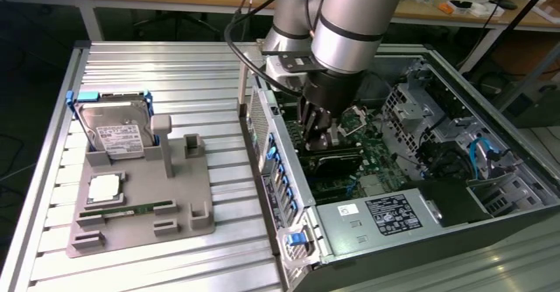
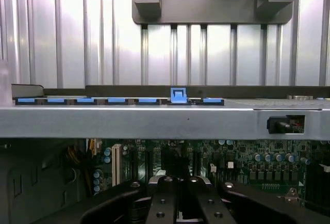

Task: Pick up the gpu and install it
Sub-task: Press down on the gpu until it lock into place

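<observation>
The exterior view looks down from high and a little off at the ribbed tabletop (image 1: 157, 75) and the open computer case (image 1: 455, 147). The wrist view looks down from close above that case, over its front edge (image 2: 154, 121), with the tabletop beyond; both share the motherboard (image 1: 350, 154).

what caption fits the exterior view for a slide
Arm's shut tool reaches into the open computer case over the motherboard, beside a parts tray.

The arm (image 1: 350, 16) at the exterior view's top centre is a thick silver-grey cylinder with dark bands and pale blue joint caps. Black cables (image 1: 240, 29) loop beside it. Below sits a matte black gripper (image 1: 322, 125) whose fingers (image 2: 164, 203) carry small round screws.
</observation>
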Motion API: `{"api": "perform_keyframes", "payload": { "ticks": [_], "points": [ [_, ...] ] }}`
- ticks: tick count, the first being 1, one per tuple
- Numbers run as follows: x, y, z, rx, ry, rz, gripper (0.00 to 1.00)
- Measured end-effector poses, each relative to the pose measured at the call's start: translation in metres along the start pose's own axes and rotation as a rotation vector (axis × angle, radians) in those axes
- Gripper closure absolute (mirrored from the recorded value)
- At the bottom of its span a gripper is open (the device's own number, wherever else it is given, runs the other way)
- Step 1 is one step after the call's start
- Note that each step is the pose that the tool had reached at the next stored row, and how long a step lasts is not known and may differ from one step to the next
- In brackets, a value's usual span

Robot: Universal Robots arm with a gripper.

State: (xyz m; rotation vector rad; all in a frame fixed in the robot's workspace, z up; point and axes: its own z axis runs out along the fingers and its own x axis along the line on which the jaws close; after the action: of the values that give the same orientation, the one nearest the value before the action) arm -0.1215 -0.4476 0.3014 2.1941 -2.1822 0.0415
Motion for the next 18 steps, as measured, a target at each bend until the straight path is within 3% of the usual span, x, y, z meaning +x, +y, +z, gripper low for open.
{"api": "perform_keyframes", "payload": {
  "ticks": [1,2,3,6,7,10,13,18],
  "points": [
    [0.0,0.0003,-0.0001,-0.0029,-0.0027,0.0,0.89],
    [0.0,0.0004,0.0,-0.0176,-0.0082,-0.001,0.89],
    [0.0,0.0008,-0.0002,-0.0306,-0.0171,-0.002,0.89],
    [0.0,0.0027,-0.0003,-0.0558,-0.0421,-0.004,0.89],
    [-0.0001,0.0035,-0.0004,-0.0661,-0.046,-0.004,0.89],
    [0.0,0.0066,-0.0004,-0.095,-0.047,-0.005,0.89],
    [0.0002,0.008,-0.0011,-0.1069,-0.0469,-0.005,0.89],
    [0.0009,0.0081,-0.009,-0.1135,-0.0467,-0.005,0.89]
  ]
}}
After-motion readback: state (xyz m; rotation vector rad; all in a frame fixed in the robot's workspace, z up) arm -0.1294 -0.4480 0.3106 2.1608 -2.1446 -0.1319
